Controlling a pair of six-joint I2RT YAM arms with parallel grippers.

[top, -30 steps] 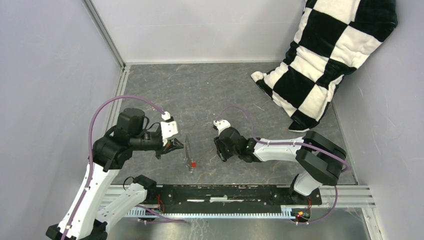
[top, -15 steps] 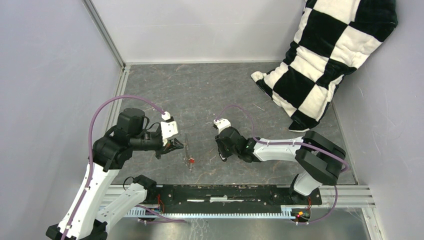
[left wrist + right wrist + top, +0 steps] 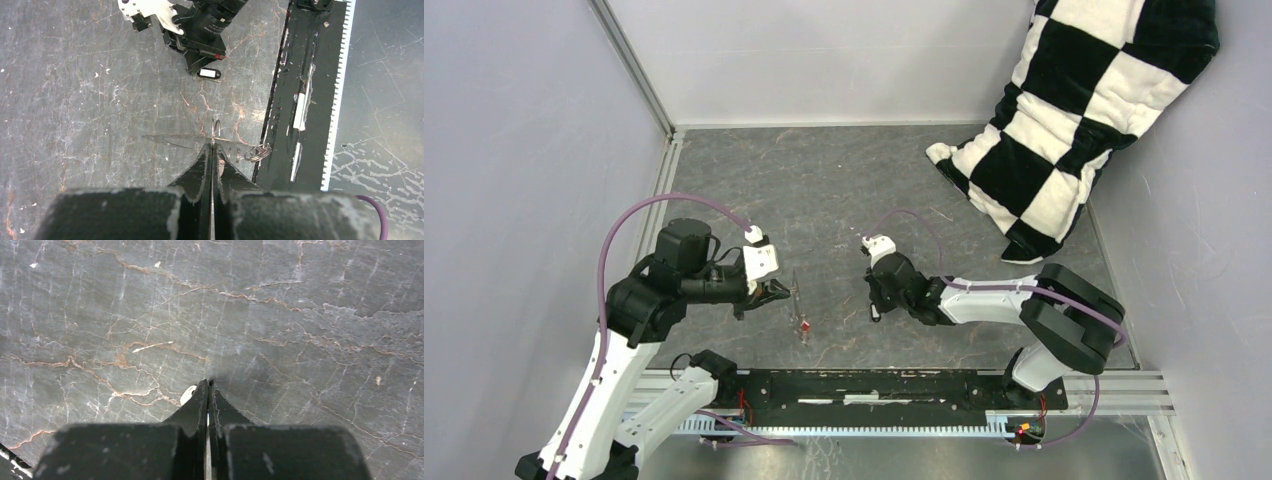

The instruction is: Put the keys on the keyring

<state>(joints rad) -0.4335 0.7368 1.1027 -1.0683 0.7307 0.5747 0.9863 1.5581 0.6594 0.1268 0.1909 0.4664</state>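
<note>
My left gripper (image 3: 784,292) is shut on the keyring (image 3: 797,299), a thin grey hoop held upright and edge-on well above the floor. In the left wrist view the jaws (image 3: 213,148) pinch the hoop's wire (image 3: 214,129), and a small split ring (image 3: 258,152) hangs by it. The red key (image 3: 805,327) hangs at the hoop's near end. My right gripper (image 3: 876,307) is shut on the black key (image 3: 209,73), whose pale spot shows beside the fingers (image 3: 189,394). It holds the key low over the floor, to the right of the hoop and apart from it.
A black-and-white checked cushion (image 3: 1074,110) leans in the far right corner. A black rail with the arm bases (image 3: 894,385) runs along the near edge. Grey walls enclose the dark marbled floor (image 3: 844,190) on the left, the back and the right.
My right gripper has moved a little to the right with the black key, away from the hoop. My left gripper and the hoop have barely shifted.
</note>
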